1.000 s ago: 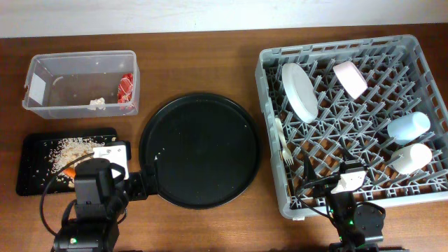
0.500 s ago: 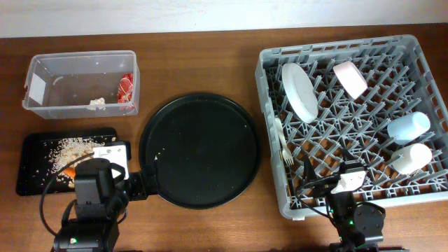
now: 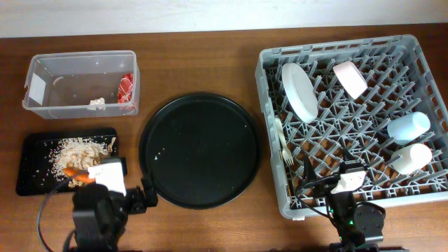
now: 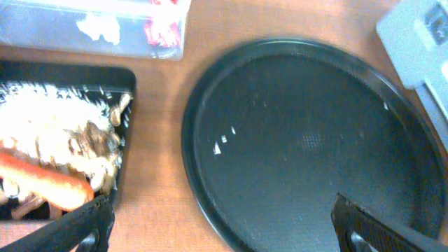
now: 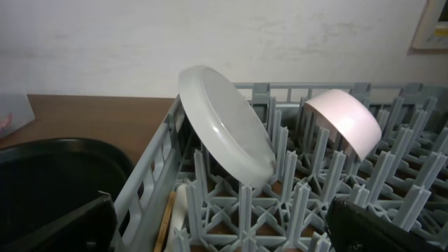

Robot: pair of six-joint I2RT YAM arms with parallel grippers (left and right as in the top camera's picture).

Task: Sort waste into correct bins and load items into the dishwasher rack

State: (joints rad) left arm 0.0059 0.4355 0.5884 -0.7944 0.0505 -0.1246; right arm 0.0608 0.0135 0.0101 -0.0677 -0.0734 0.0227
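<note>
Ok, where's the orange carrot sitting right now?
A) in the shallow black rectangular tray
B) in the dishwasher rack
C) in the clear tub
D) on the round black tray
A: the carrot lies among the rice-like bits in the shallow black tray, beside the round tray.

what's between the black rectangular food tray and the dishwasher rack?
Overhead view: only the round black tray, nearly bare apart from a few pale specks, sits between the black rectangular tray and the dishwasher rack.

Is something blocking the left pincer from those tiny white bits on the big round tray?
Nothing visible does. The white bits lie on the bare round black tray, just ahead of the open left pincer.
</note>
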